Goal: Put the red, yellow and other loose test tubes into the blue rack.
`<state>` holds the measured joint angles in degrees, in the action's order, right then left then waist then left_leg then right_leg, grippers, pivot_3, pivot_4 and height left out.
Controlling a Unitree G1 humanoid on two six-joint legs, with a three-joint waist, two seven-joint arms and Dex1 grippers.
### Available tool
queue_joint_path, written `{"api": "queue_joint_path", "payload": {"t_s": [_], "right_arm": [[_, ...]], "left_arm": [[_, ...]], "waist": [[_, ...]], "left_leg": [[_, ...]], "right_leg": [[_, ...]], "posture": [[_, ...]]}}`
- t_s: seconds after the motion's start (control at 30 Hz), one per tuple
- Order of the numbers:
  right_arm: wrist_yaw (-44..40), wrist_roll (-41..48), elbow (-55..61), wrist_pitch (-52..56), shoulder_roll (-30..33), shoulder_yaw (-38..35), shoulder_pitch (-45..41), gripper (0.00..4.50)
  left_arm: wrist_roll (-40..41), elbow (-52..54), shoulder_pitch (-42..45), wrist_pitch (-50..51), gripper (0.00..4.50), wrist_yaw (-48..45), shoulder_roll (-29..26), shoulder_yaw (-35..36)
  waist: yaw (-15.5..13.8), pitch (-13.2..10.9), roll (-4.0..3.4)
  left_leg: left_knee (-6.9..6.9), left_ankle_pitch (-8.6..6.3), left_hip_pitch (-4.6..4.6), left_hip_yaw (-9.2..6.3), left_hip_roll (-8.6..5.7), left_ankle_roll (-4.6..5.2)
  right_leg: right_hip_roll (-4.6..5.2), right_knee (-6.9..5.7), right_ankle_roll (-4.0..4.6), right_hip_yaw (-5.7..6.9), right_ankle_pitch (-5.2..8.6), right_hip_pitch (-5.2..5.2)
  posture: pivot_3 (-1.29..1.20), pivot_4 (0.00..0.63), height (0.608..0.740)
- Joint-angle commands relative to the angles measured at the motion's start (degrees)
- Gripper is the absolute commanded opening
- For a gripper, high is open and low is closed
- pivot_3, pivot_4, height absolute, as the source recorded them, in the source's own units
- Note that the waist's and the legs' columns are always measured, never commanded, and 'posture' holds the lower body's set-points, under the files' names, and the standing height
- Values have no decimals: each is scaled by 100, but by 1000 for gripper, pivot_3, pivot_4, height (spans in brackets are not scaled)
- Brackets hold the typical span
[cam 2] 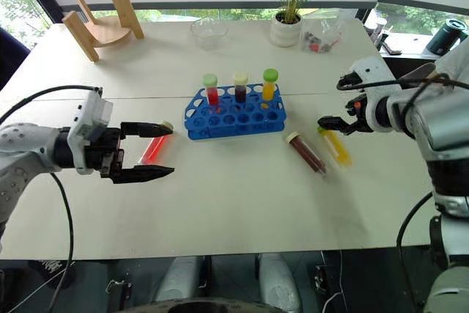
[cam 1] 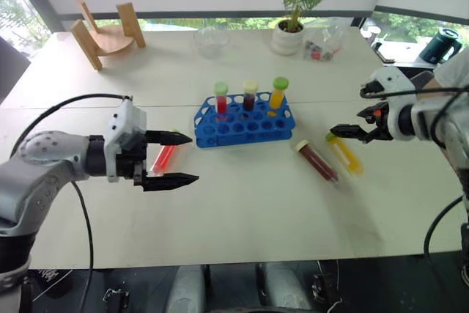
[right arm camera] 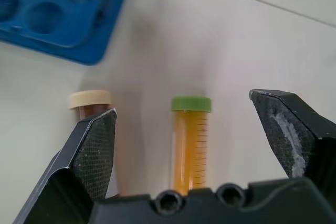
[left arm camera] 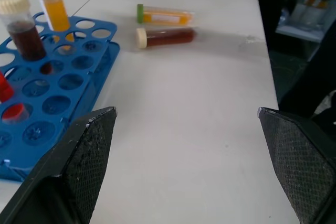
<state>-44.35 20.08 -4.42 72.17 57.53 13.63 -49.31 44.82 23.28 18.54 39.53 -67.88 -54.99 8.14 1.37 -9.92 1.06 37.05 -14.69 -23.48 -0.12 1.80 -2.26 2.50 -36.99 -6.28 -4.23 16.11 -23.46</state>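
Observation:
The blue rack (cam 1: 245, 137) stands mid-table with three capped tubes upright in its back row. A bright red loose tube (cam 1: 164, 158) lies on the table left of the rack. My left gripper (cam 1: 179, 159) hovers open above it, fingers pointing toward the rack and empty. Right of the rack lie a dark red-brown tube with a cream cap (cam 1: 316, 160) and a yellow tube with a green cap (cam 1: 344, 153). My right gripper (cam 1: 349, 111) hangs open over the yellow tube (right arm camera: 191, 140), which shows between its spread fingers in the right wrist view, untouched.
A wooden stand (cam 1: 106, 34) sits at the far left corner. A glass bowl (cam 1: 211, 40), a potted plant (cam 1: 289, 34) and a clear container (cam 1: 322, 43) line the far edge. A dark jug (cam 1: 440, 45) stands beyond the table's right side.

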Motion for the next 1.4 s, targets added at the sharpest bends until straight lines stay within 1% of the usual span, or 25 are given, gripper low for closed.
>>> {"api": "queue_joint_path", "payload": {"t_s": [0.03,0.13,0.27,0.47,0.57,0.63,0.67,0.7,0.73,0.77,0.8,0.93,1.0,1.03,1.07,1.1,1.17,1.23,1.27,1.3,1.37,1.4], "right_arm": [[-378,-327,-576,-75,41,488,-494,4500],[-636,-620,-1261,-254,-87,920,-811,4500],[-1014,-963,-2015,-567,-255,1313,-975,4500],[-1392,-1402,-2794,-1069,-563,1550,-968,4500],[-1502,-1579,-3035,-1254,-689,1542,-1023,3697],[-1577,-1685,-3181,-1328,-774,1506,-1081,2637],[-1618,-1728,-3230,-1370,-804,1494,-1096,2202],[-1649,-1768,-3274,-1398,-830,1480,-1108,1628],[-1676,-1808,-3312,-1418,-854,1463,-1113,1189],[-1704,-1845,-3333,-1424,-869,1445,-1119,820],[-1704,-1874,-3341,-1429,-882,1395,-1119,782],[-1597,-1792,-3035,-1208,-823,959,-1247,782],[-1282,-1528,-2324,-1218,-857,225,-1299,782],[-953,-1239,-1756,-1151,-1072,-479,-1236,782],[-616,-990,-1190,-1306,-1312,-1105,-1065,782],[-325,-792,-602,-1391,-1585,-1618,-790,782],[87,-570,207,-1413,-2007,-2191,-358,782],[679,-198,1047,-2156,-2964,-2862,249,782],[972,-110,1326,-2524,-3383,-3065,509,782],[1167,-70,1486,-2765,-3639,-3164,672,782],[1363,13,1667,-3487,-4143,-3197,1000,782],[1373,-23,1633,-4064,-4365,-3128,1237,782]], "left_arm": [[160,63,116,-6,4426,-210,-139,151],[144,66,198,-41,4426,-142,-129,182],[207,157,230,14,4426,11,-97,230],[150,174,75,-60,4426,168,-76,325],[104,171,17,-109,4500,233,-75,363],[78,162,-12,-132,4500,265,-65,369],[50,153,-25,-157,4500,278,-56,362],[24,144,-36,-182,4500,291,-48,353],[0,128,-42,-203,4500,316,-35,346],[-12,116,-42,-214,4500,338,-29,346],[-29,102,-37,-230,4500,361,-26,345],[-49,86,-64,-240,4500,501,-8,429],[-53,99,-114,-220,4500,612,8,517],[-55,110,-142,-214,4500,686,25,568],[-35,119,-158,-194,4500,765,47,611],[-9,137,-174,-172,4500,846,74,651],[32,162,-193,-141,4500,945,106,700],[73,196,-188,-99,4500,1066,158,711],[85,205,-181,-86,4500,1107,173,708],[93,205,-175,-79,4500,1128,177,707],[115,187,-136,-64,4500,1156,179,692],[129,181,-92,-48,4500,1167,176,666]], "waist": [[-7,-5,-3],[-16,-11,-3],[-20,-17,-1],[-14,-25,-9],[7,-26,-10],[16,-27,-10],[20,-27,-10],[27,-27,-10],[43,-26,-10],[57,-26,-10],[70,-26,-10],[108,-30,-14],[117,-38,-21],[132,-47,-31],[152,-51,-36],[177,-51,-36],[168,-47,-30],[120,-38,-14],[102,-37,-11],[92,-37,-13],[90,-48,-22],[90,-50,-22]], "left_leg": [[0,-1,-1,0,0,1],[1,-2,-3,0,0,3],[6,-2,-4,1,-1,3],[5,-2,-4,1,-1,3],[6,-1,-3,1,0,2],[6,-1,-2,0,0,2],[7,-1,-2,0,0,2],[7,-1,-2,0,0,2],[7,-1,-2,0,0,2],[7,-1,-2,-1,0,2],[8,-1,-2,-2,0,2],[8,-1,-2,-2,-1,2],[7,-1,-3,-3,-1,2],[7,-1,-3,-2,-1,2],[5,-1,-3,0,-1,2],[2,-1,-3,1,1,2],[1,-1,-3,-18,8,2],[-5,-2,-3,-33,14,2],[1,-2,-2,-37,17,1],[0,-2,-2,-37,16,1],[3,-1,-4,-26,1,-1],[5,2,-4,-20,-4,-5]], "right_leg": [[0,0,-2,0,0,0],[0,-1,-5,0,0,-2],[1,-2,-7,0,-1,0],[0,-8,-23,1,-10,-3],[-1,-9,-24,0,-10,-3],[-2,-11,-25,1,-10,-3],[-1,-11,-25,1,-11,-3],[-1,-11,-25,1,-11,-2],[-1,-11,-25,1,-11,-2],[-1,-11,-25,1,-11,-1],[-1,-11,-25,1,-11,0],[-1,-15,-26,1,-11,0],[-1,-18,-26,1,-11,-2],[-1,-19,-26,1,-12,-4],[-1,-21,-27,-1,-12,-8],[-2,-24,-27,-4,-12,-13],[-19,-30,-24,-2,-10,-10],[-25,-28,-17,11,-6,-4],[-27,-26,-16,16,-6,2],[-23,-23,-16,18,-6,5],[-3,-26,-20,16,-8,6],[6,-26,-27,14,-12,6]], "posture": [[0,150,740],[0,150,740],[0,150,740],[0,150,740],[0,150,740],[0,150,740],[0,150,740],[0,150,740],[0,150,740],[0,150,740],[0,150,740],[0,150,740],[0,150,740],[0,150,740],[0,150,740],[0,150,740],[0,150,740],[0,150,740],[0,150,740],[0,150,740],[0,150,740],[0,150,740]]}}
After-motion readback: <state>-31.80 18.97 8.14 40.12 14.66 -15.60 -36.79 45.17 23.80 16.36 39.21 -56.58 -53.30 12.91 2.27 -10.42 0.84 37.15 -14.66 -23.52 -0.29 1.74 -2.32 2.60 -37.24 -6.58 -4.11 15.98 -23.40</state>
